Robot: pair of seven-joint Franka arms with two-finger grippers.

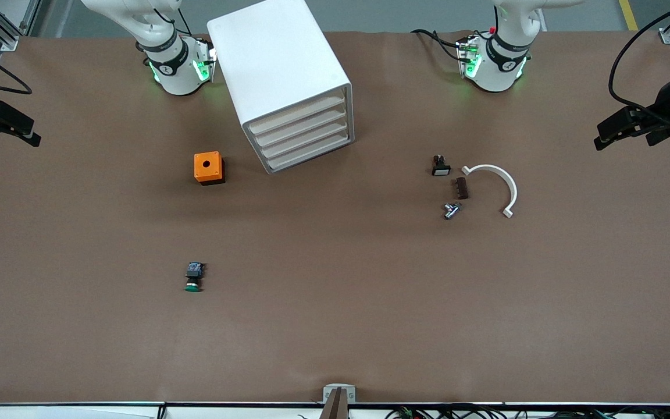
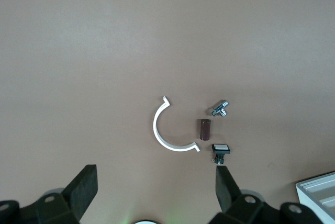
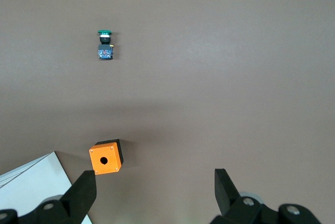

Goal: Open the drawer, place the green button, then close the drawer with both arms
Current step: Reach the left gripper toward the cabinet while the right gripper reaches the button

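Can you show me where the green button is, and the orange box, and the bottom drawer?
green button (image 1: 193, 277): front view, on its black-and-blue body just above the green cap.
orange box (image 1: 207, 166): front view, on its orange top beside the round hole.
bottom drawer (image 1: 310, 158): front view, on the drawer's white front edge.

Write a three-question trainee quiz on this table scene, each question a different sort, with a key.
1. True or false: all four drawers of the cabinet are shut.
2. Which lies nearer the front camera: A) the orange cube or B) the button?
3. Fill in: the left claw and the right claw are both ____.

Key: 1 true; 2 B; 3 open.
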